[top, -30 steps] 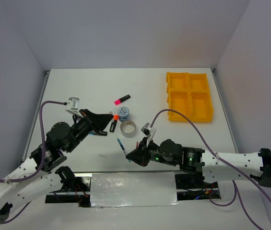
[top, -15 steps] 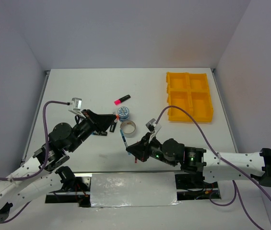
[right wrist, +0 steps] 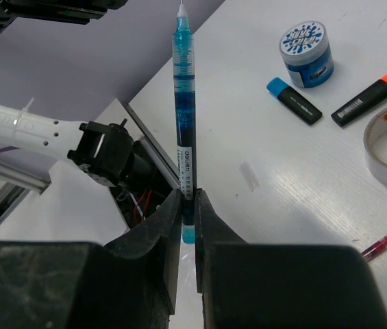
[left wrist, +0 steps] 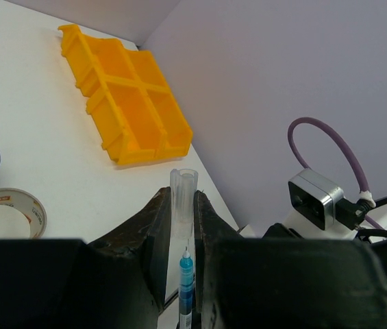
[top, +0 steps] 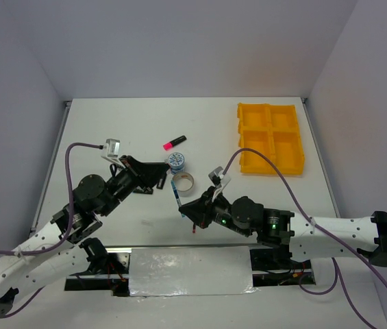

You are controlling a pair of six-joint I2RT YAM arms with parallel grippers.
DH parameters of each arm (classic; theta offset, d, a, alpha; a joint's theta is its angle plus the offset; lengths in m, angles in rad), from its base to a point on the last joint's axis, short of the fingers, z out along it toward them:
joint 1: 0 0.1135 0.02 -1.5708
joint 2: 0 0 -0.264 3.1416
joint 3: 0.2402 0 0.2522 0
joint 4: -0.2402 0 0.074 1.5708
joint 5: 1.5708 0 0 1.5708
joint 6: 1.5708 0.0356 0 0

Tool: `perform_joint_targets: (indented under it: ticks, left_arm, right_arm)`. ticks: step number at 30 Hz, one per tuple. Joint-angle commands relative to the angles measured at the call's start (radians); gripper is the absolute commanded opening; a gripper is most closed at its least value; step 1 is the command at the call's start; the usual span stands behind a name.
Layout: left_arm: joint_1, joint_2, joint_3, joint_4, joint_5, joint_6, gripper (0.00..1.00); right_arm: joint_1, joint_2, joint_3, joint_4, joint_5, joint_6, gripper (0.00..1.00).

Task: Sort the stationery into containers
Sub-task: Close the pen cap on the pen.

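My left gripper (top: 161,172) is shut on a clear pen cap (left wrist: 183,197) in the left wrist view. My right gripper (top: 188,210) is shut on the lower end of a blue pen (top: 177,195), whose tip points at the cap and sits just below it (left wrist: 187,286). The pen stands upright in the right wrist view (right wrist: 183,103). A red pen (right wrist: 385,243) lies on the table. The silver tape ring (top: 183,184), a blue-white jar (top: 177,162), the pink highlighter (top: 174,142), the blue highlighter (right wrist: 294,101) and the orange highlighter (right wrist: 368,96) lie mid-table. The yellow tray (top: 270,127) stands empty at the far right.
The table's near edge with a metal rail and cables (right wrist: 121,168) is just behind my right gripper. White walls close the table at the back and on both sides. My right arm's purple cable (top: 261,164) loops over the table near the tray.
My right gripper has lifted the blue pen up toward my left gripper. My left gripper has shifted slightly right. The pen tip now sits close to the cap.
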State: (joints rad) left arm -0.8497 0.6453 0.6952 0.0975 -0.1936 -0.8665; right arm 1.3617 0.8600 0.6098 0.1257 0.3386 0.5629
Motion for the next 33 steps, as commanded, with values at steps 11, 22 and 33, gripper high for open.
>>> perform_joint_targets:
  ticks: [11,22,33]
  left_arm:
    - [-0.008,0.014,-0.045,0.114,0.036,-0.011,0.00]
    - [-0.009,0.004,-0.039,0.107,0.017,-0.016,0.00]
    - [-0.009,-0.010,-0.022,0.084,-0.012,-0.002,0.00]
  right_arm:
    - [0.008,-0.004,0.054,0.019,0.045,-0.014,0.00]
    - [0.008,0.008,0.061,0.000,0.040,-0.009,0.00]
    - [0.005,0.028,0.068,0.002,-0.009,-0.009,0.00]
